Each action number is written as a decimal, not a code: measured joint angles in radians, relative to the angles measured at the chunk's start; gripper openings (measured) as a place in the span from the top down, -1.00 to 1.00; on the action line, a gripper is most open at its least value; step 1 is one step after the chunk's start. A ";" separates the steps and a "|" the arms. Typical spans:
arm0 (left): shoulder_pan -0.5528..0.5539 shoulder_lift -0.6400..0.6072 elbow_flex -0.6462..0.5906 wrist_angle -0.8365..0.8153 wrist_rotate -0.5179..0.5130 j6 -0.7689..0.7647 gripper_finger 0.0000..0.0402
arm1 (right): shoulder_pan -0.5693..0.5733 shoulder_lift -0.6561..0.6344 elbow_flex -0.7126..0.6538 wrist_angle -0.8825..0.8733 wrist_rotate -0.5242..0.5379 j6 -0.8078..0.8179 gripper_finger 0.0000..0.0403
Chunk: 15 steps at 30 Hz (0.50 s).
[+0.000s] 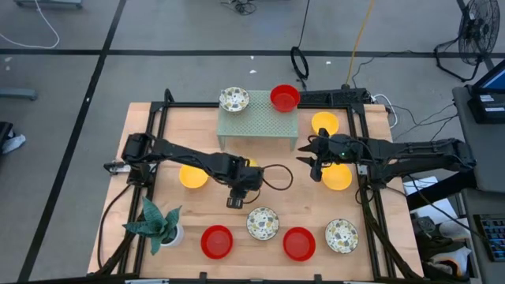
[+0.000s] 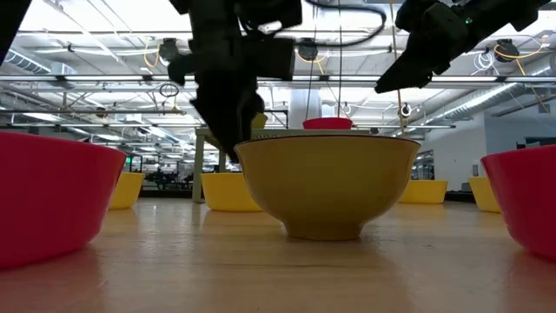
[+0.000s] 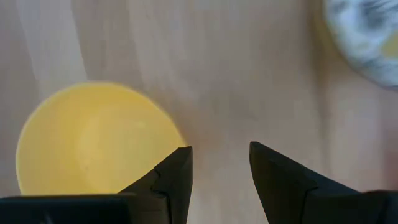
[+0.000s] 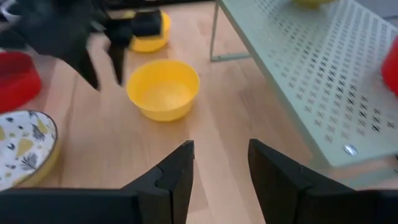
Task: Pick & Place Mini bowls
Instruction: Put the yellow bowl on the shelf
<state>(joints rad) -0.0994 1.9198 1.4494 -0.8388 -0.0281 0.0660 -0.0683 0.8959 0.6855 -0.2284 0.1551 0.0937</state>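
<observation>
Left gripper (image 1: 235,203), centre frame, and right gripper (image 1: 304,154), right of centre, both stand narrowly apart, empty. Bowls: four yellow (image 1: 192,176), three red (image 1: 217,241), three speckled (image 1: 262,223).

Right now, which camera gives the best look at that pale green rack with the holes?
The high view: the whole green rack shows from above, with a speckled bowl and a red bowl on it. The right wrist view shows only part of its perforated top, close up. In the low view bowls mostly hide it; the left wrist view misses it.

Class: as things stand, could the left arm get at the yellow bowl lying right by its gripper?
Probably yes: the left gripper hangs open beside the yellow bowl, with nothing between them.
</observation>
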 joint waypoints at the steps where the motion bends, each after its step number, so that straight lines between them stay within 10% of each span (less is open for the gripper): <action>1: 0.004 0.015 0.000 -0.003 -0.015 0.000 0.19 | 0.005 -0.001 -0.004 0.015 0.000 0.000 0.31; 15: 0.042 0.099 0.000 -0.028 -0.033 -0.039 0.23 | 0.014 0.000 -0.032 0.090 0.000 0.000 0.31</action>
<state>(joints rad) -0.0571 2.0184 1.4494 -0.8669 -0.0615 0.0273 -0.0540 0.8955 0.6533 -0.1387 0.1553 0.0936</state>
